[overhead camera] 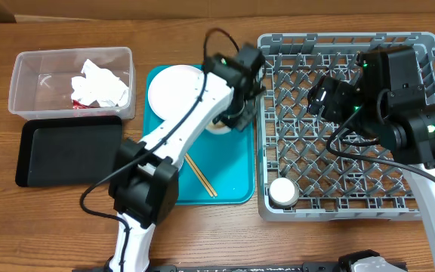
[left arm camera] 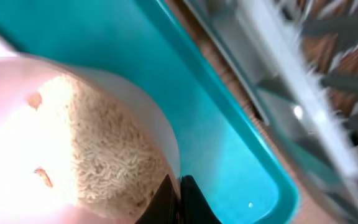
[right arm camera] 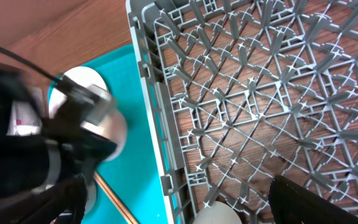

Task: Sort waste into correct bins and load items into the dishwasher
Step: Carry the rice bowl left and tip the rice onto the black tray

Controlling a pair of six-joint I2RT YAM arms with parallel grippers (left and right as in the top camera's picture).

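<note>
A pale bowl [left arm camera: 17, 99] with rice-like scraps [left arm camera: 104, 155] inside is held up above the teal tray [left arm camera: 229, 143]. My left gripper [left arm camera: 179, 200] is shut on its rim, one finger inside and one outside. From above, that gripper [overhead camera: 233, 115] is at the tray's upper right, covering most of the bowl [overhead camera: 219, 127]. A white plate [overhead camera: 174, 89] and two chopsticks [overhead camera: 201, 175] lie on the tray. My right gripper [overhead camera: 325, 97] hangs open above the grey dish rack [overhead camera: 421, 45], holding nothing. A white cup [overhead camera: 284, 192] sits in the rack's near left corner.
The clear tub [overhead camera: 29, 83] at the back left holds a crumpled napkin [overhead camera: 97, 85] and a red wrapper [overhead camera: 78, 104]. The black tray [overhead camera: 66, 151] lies just in front of it. The rack's wall [right arm camera: 160, 124] runs close along the teal tray's right edge.
</note>
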